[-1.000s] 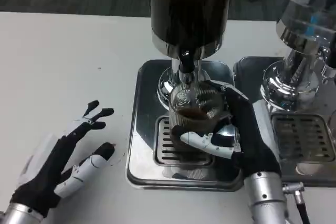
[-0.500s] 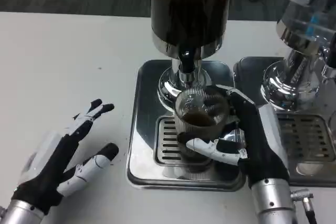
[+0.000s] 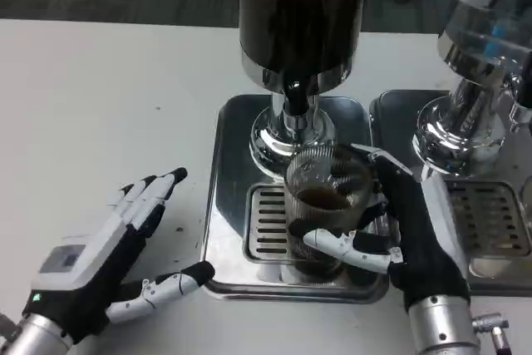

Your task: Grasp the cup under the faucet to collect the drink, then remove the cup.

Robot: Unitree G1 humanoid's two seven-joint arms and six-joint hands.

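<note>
Above the slotted drip grate of the steel tray, just in front of the faucet, hung the ribbed glass cup, dark drink pooled in its lower part. The right hand was wrapped around it from the right side, thumb crossing the cup's front low down and the other fingers reaching round the far rim; that enclosing grip suited a slippery, fluted wall and kept the cup upright so the liquid lay level. The cup was slightly forward of the spout rather than squarely beneath it, which I judged meant the filling was done and the removal was at hand.

The left hand lay flat on the white table, holding nothing, fingers spread, its thumb reaching almost to the tray's front left corner; whether it touched the rim I could not tell. It seemed simply to be waiting out of the way.

Room to move was tight behind and overhead: the dark dispenser tank and its chrome base stood close at the cup's back. To the right, a second dispenser and its tray crowded the forearm. The open way lay toward the robot, over the tray's raised front lip, which the cup's foot would have to clear.
</note>
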